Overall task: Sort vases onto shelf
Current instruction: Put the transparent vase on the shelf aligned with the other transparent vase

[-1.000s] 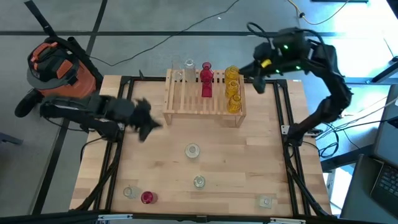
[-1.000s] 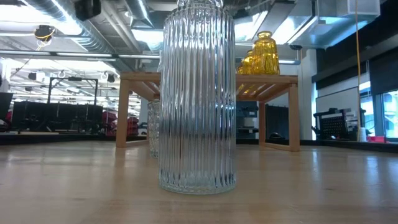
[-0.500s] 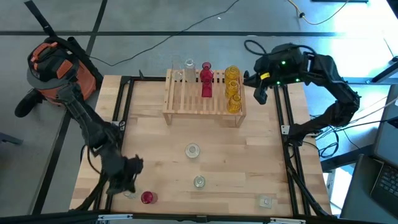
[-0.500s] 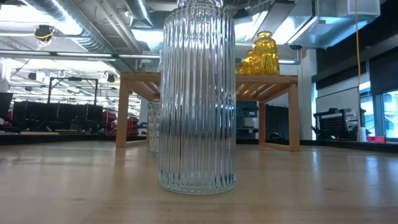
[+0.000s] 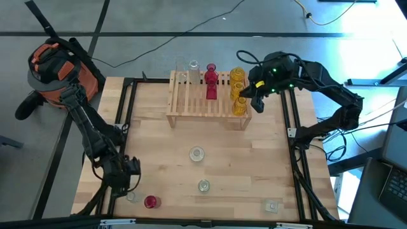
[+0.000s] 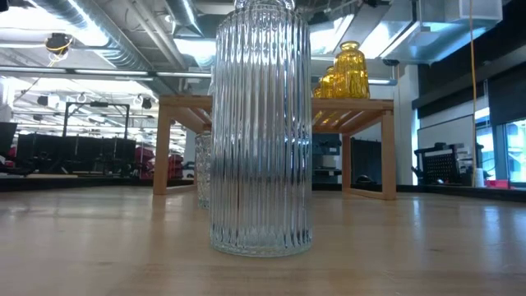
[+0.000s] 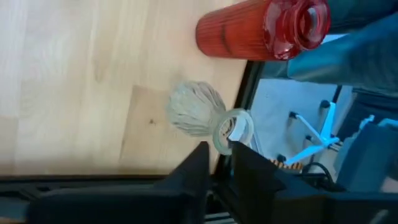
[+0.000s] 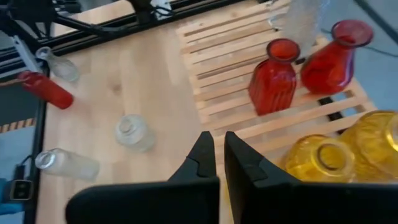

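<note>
On the shelf point(image 5: 206, 102) stand clear vases point(image 5: 187, 71), red vases point(image 5: 210, 81) and yellow vases point(image 5: 238, 90). On the table, a small clear vase point(image 5: 132, 197) and a red vase point(image 5: 151, 201) stand at the near left. Other clear vases point(image 5: 196, 153) point(image 5: 203, 186) point(image 5: 271, 206) stand farther right. My left gripper point(image 5: 127, 186) points down at the small clear vase point(image 7: 198, 111), slightly open, with its fingertips close to the vase's mouth. My right gripper point(image 5: 251, 102) hangs shut above the shelf's right end, over the yellow vases point(image 8: 320, 158). My left gripper has its fingertips point(image 7: 239, 149) near the rim of the small clear vase's mouth point(image 7: 231, 127), coming slanting from above. Whether they touch the rim I cannot tell. The vase stands on the table.
A tall ribbed clear vase point(image 6: 260, 131) stands close to the low camera and hides much of the shelf point(image 6: 362, 107) behind it. Black frame rails point(image 5: 121, 127) run along the table's left and right edges. An orange and black device point(image 5: 54, 67) sits on the floor beyond the far left corner.
My left arm has swung from the table's left edge near the shelf to the near left corner, sinking and tipping its gripper down over the small clear vase. My right gripper has come down and leftward from beyond the shelf's far right corner to above its right end.
</note>
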Motion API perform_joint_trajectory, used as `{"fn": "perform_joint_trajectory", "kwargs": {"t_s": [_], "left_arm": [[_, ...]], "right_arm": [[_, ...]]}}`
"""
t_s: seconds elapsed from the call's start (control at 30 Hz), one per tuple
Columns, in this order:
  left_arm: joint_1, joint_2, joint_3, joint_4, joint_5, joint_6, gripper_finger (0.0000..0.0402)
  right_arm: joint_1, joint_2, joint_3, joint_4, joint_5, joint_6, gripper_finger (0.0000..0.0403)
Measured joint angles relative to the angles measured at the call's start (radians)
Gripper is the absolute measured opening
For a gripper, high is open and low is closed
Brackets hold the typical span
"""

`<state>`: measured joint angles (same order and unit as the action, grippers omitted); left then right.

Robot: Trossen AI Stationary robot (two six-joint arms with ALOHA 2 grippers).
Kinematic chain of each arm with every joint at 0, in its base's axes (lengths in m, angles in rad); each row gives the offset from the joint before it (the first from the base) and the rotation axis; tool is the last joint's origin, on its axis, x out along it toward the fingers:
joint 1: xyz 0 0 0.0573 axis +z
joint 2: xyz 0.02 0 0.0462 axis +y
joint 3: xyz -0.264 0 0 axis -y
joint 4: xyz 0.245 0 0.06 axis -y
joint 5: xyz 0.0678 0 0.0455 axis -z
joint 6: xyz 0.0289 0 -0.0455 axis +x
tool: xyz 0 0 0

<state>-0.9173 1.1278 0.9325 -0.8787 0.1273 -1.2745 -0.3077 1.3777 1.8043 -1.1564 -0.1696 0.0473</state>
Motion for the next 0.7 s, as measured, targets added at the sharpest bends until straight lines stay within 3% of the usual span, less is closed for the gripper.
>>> {"fn": "perform_joint_trajectory", "kwargs": {"t_s": [0.17,0.3,0.7], "left_arm": [[-0.001,0.000,0.000,0.000,0.023,0.001,0.0132],[-0.003,0.011,0.000,0.001,0.014,-0.014,0.0166],[-0.003,0.199,-0.014,0.028,0.062,-0.023,0.0158]], "right_arm": [[0.000,-0.005,0.000,-0.003,-0.008,0.012,0.0000],[0.000,-0.011,0.000,0.002,-0.008,0.013,0.0000],[0.000,-0.017,0.000,0.004,0.001,0.025,0.0000]]}}
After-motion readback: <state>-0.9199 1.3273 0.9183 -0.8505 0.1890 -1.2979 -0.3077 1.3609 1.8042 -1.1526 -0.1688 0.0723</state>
